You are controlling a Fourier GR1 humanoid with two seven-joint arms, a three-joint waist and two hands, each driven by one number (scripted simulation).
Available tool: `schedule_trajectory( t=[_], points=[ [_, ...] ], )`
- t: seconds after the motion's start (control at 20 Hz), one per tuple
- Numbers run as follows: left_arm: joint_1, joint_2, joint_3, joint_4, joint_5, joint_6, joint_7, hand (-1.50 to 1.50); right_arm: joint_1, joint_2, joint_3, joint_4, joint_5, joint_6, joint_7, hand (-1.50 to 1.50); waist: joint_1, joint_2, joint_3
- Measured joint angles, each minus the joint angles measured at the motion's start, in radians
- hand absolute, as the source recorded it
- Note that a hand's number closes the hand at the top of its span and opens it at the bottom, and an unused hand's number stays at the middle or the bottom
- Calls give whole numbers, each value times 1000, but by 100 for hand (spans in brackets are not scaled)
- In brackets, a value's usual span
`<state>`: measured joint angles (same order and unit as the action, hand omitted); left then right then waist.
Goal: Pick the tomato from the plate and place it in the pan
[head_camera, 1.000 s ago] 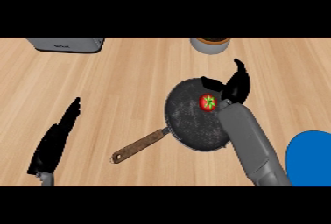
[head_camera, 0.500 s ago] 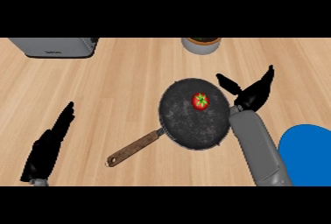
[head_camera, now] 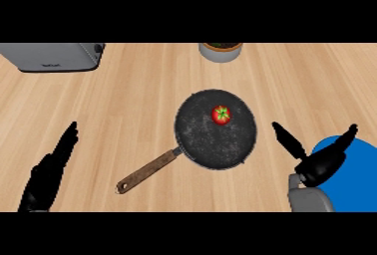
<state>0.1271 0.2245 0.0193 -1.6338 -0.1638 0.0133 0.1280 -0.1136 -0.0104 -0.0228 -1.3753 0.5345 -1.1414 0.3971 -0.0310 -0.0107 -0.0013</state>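
Observation:
A small red tomato (head_camera: 221,114) with a green stem lies in the upper part of the dark round pan (head_camera: 213,144), whose wooden handle (head_camera: 151,171) points to the lower left. The blue plate (head_camera: 359,175) sits at the right edge, partly cut off, with nothing seen on it. My right hand (head_camera: 318,163) is open with fingers spread, between the pan and the plate, apart from the tomato. My left hand (head_camera: 49,172) rests open at the lower left, fingers straight, holding nothing.
A silver toaster (head_camera: 52,56) stands at the far left of the wooden counter. A grey pot with a brown rim (head_camera: 220,51) stands at the far edge above the pan.
My right hand has let go of the tomato and drawn back from the pan toward the lower right, by the plate. The tomato stays in the pan. The view has shifted.

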Motion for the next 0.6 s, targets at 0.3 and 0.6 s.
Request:
schedule_trajectory(
  t=[0.3, 0.6],
  points=[
    [-9, 8, 16, 15, 6, -14, -10, 0, 379, -29, 76, -374, -17, 40, -17, -150, 1, 3, 0],
    [3, -7, 3, -6, -11, -11, -7, 0, 686, -95, 121, -612, -161, 66, -130, -150, 9, 4, 1]
  ],
)
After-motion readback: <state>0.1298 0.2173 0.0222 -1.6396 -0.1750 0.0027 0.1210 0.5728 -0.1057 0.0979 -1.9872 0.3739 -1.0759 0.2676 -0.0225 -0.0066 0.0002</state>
